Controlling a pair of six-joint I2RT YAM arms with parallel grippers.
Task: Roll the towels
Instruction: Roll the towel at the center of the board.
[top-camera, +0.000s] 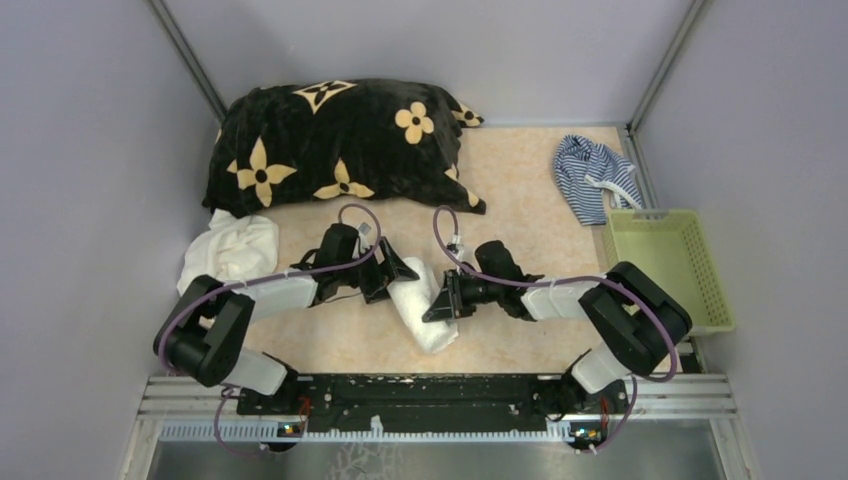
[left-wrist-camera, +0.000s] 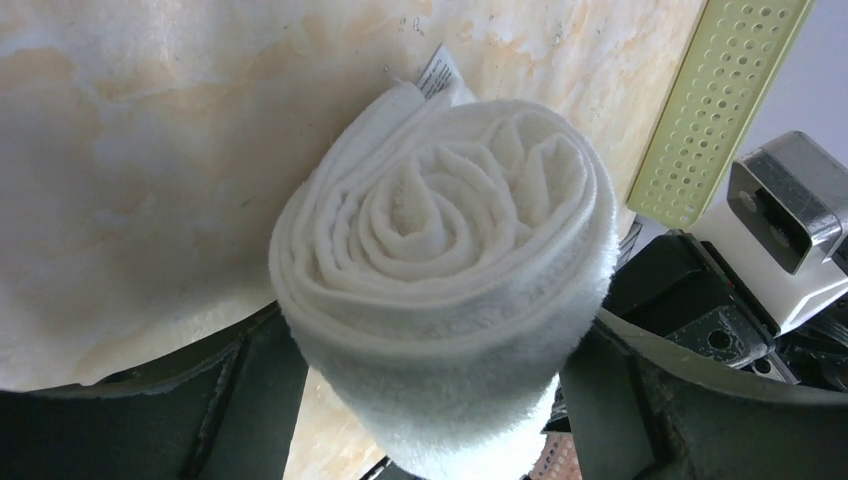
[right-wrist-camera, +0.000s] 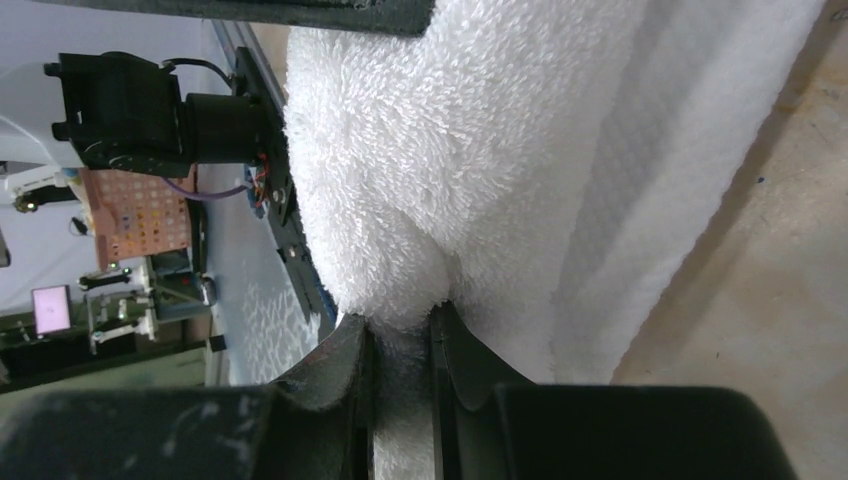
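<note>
A white towel (top-camera: 425, 310), rolled into a thick cylinder, lies on the table between the two arms. In the left wrist view its spiral end (left-wrist-camera: 440, 230) faces the camera. My left gripper (top-camera: 397, 272) straddles the roll, and its fingers (left-wrist-camera: 250, 400) are spread wide on both sides; the gripper (left-wrist-camera: 435, 345) is open. My right gripper (top-camera: 440, 300) is shut on an outer fold of the same towel (right-wrist-camera: 470, 150), which is pinched between its fingertips (right-wrist-camera: 400, 320). A second white towel (top-camera: 232, 250) lies crumpled at the left, below the pillow.
A black pillow with tan flowers (top-camera: 330, 140) fills the back left. A blue-and-white striped garment (top-camera: 595, 175) lies at the back right. A green perforated basket (top-camera: 665, 265) stands at the right edge and also shows in the left wrist view (left-wrist-camera: 720, 100).
</note>
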